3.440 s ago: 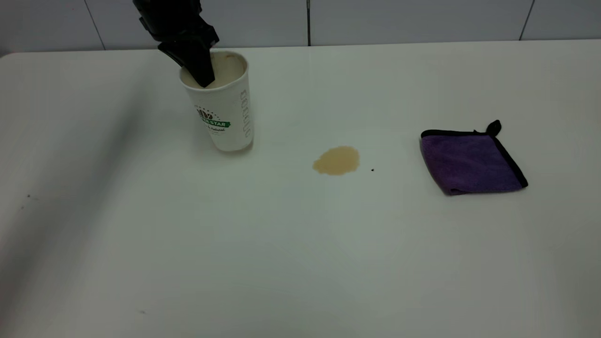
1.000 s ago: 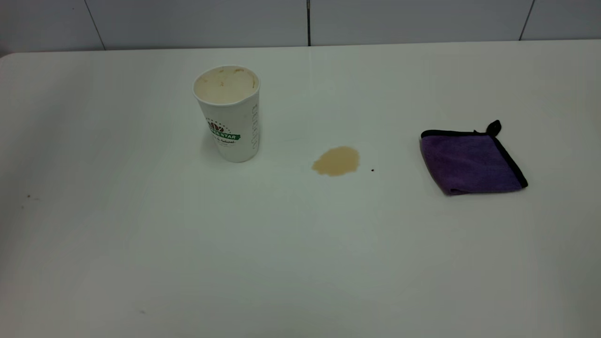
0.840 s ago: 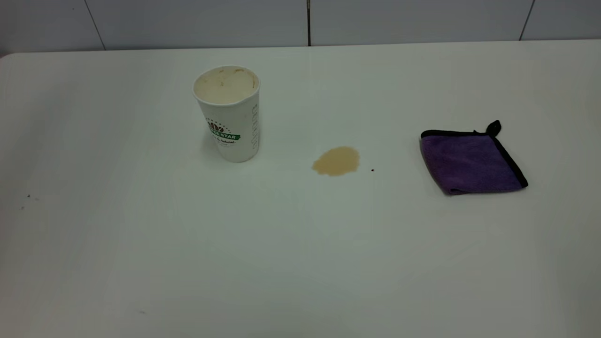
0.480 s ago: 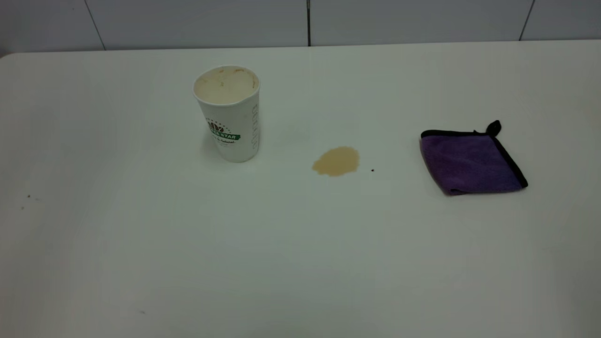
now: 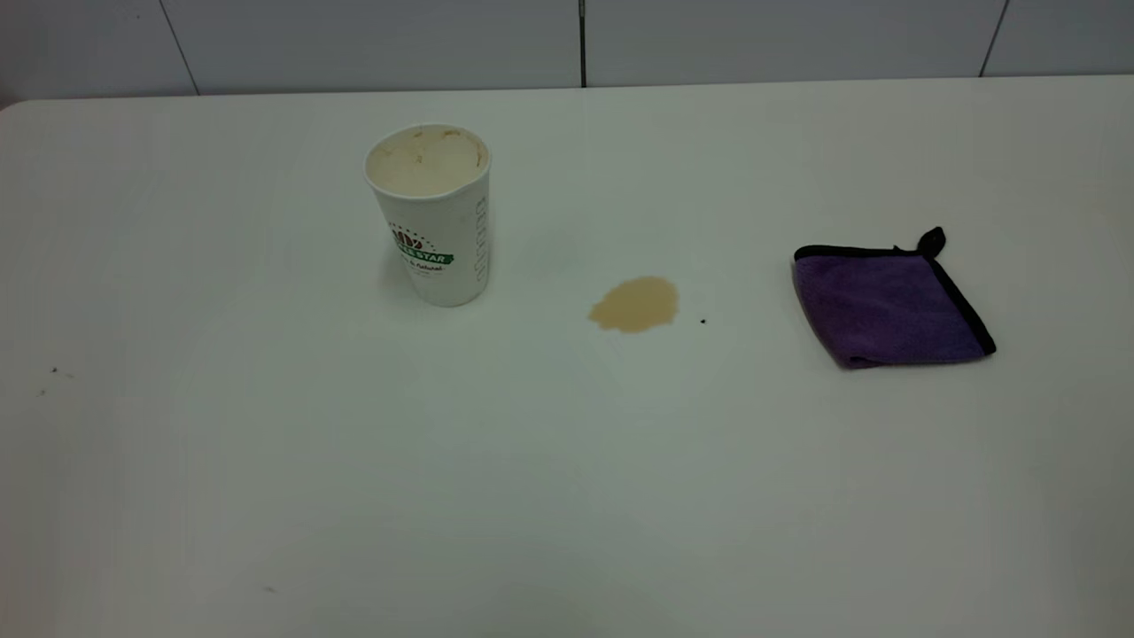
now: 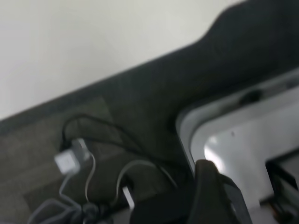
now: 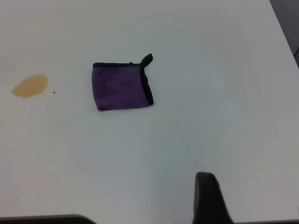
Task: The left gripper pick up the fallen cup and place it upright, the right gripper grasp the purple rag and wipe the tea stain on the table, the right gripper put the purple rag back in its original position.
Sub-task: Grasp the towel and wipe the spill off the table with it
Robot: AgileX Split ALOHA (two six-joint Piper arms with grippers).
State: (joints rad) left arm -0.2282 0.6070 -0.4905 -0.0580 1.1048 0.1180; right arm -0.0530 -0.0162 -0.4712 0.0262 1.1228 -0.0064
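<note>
The white cup (image 5: 430,217) stands upright and free at the table's (image 5: 567,496) back left, its tan-stained inside showing. The tan tea stain (image 5: 634,304) lies to its right, near the middle. The purple rag (image 5: 889,301) lies folded flat at the right, its black loop at the far corner. Neither gripper shows in the exterior view. The left gripper (image 6: 210,186) is off the table, over dark floor. The right gripper (image 7: 208,196) hovers high above the table near its edge, well back from the rag (image 7: 121,87) and the stain (image 7: 30,86).
A tiny black speck (image 5: 702,321) sits just right of the stain. A grey tiled wall (image 5: 567,40) runs behind the table's far edge. In the left wrist view, cables and a white plug (image 6: 70,158) lie on the floor beside a pale frame (image 6: 243,135).
3.4 s ago the left gripper held the cup's rim; it has let go and left the exterior view. The cup stands slightly nearer and to the right. Nothing on the table has moved in the last second.
</note>
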